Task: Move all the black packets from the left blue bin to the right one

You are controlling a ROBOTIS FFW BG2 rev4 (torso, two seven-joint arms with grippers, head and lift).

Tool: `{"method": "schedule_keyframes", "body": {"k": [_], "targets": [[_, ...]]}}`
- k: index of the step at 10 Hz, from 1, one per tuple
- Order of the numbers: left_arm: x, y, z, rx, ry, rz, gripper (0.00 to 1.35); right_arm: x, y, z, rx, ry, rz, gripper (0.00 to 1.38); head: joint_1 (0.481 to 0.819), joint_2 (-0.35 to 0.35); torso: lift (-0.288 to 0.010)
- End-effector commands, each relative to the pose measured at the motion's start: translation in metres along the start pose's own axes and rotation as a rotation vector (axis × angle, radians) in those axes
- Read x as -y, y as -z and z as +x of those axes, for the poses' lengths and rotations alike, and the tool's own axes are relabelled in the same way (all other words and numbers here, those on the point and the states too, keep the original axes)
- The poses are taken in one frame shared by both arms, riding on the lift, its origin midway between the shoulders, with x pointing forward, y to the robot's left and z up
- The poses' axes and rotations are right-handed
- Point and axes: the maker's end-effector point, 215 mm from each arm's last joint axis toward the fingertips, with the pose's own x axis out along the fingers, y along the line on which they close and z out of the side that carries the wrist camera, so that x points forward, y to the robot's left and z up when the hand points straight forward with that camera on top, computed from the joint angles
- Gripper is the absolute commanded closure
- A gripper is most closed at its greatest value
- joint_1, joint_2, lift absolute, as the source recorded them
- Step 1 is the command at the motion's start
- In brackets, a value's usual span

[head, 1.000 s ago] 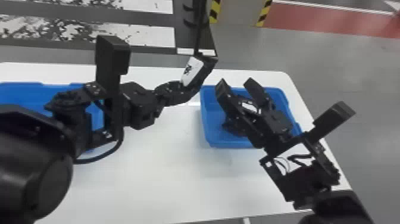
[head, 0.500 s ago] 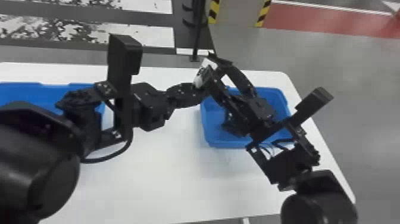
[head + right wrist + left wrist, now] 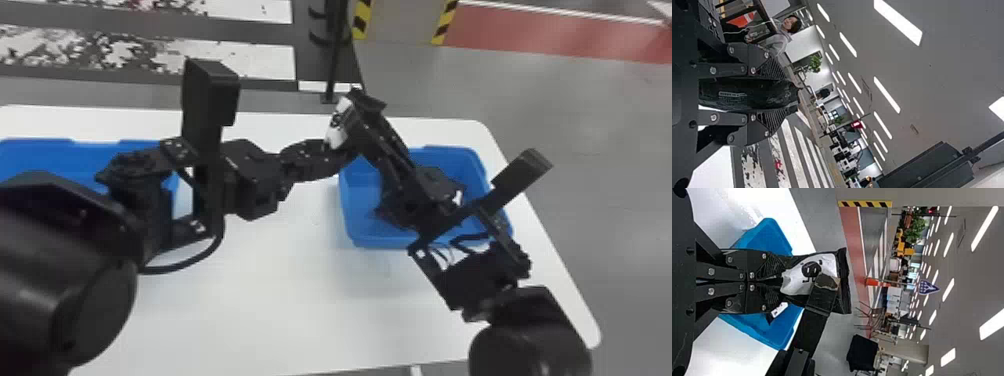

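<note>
- Black packet (image 3: 811,269) hangs in the air between the arms, beside the right blue bin (image 3: 370,241).
- Left gripper (image 3: 783,281) has its jaws clamped on one end.
- Right gripper (image 3: 791,95) surrounds the packet; whether its jaws pinch firmly, I cannot tell.
- Looks like a handover: secure the right hold before the left lets go, avoid tugging the film, then lower well inside the bin.

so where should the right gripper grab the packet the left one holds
Take the packet by its outer end, probably from the robot's right, squeezing its broad faces: that end projects beyond the left gripper, which pinches the other.
</note>
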Motion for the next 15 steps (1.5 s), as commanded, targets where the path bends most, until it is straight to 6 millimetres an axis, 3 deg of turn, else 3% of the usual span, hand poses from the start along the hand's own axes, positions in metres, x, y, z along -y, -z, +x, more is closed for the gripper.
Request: {"method": "schedule_keyframes", "body": {"k": [1,2,3,4,5,7,9,10,12,13,15], "targets": [[-0.006,-0.002,-0.002,0.009,-0.015,0.001,1.17,-0.003,-0.001,0.001,0.003,-0.005,0.002,1.29,0.695,-0.157,-0.140],[-0.011,0.001,-0.006,0.015,-0.032,-0.012,0.89,-0.002,-0.003,0.001,0.007,-0.004,0.003,1.29,0.695,-0.151,-0.140],[-0.020,0.005,-0.011,0.019,-0.056,-0.029,0.47,0.007,-0.004,-0.001,0.006,0.013,-0.002,1.29,0.695,-0.148,-0.140],[-0.034,0.014,-0.022,0.014,-0.092,-0.053,0.17,0.023,-0.005,-0.001,0.003,0.034,-0.016,1.29,0.695,-0.142,-0.140],[-0.045,0.022,-0.036,0.012,-0.131,-0.069,0.15,0.039,-0.004,0.003,-0.011,0.053,-0.025,1.29,0.695,-0.135,-0.140],[-0.076,0.056,-0.092,-0.036,-0.272,-0.114,0.16,0.089,0.016,0.015,-0.081,0.112,-0.060,1.29,0.695,-0.100,-0.140],[-0.081,0.076,-0.134,-0.061,-0.348,-0.153,0.16,0.144,0.016,0.010,-0.106,0.202,-0.107,1.28,0.695,-0.066,-0.140],[-0.081,0.076,-0.147,-0.056,-0.371,-0.161,0.16,0.171,0.015,0.002,-0.123,0.253,-0.135,1.26,0.695,-0.062,-0.140],[-0.092,0.082,-0.173,-0.054,-0.432,-0.183,0.16,0.210,0.015,-0.022,-0.141,0.333,-0.148,0.88,0.695,-0.083,-0.140],[-0.094,0.082,-0.179,-0.052,-0.446,-0.185,0.16,0.218,0.014,-0.033,-0.141,0.357,-0.153,0.57,0.695,-0.087,-0.140],[-0.094,0.074,-0.181,-0.038,-0.450,-0.172,0.16,0.232,0.004,-0.067,-0.157,0.423,-0.235,0.25,0.695,-0.107,-0.140]]}}
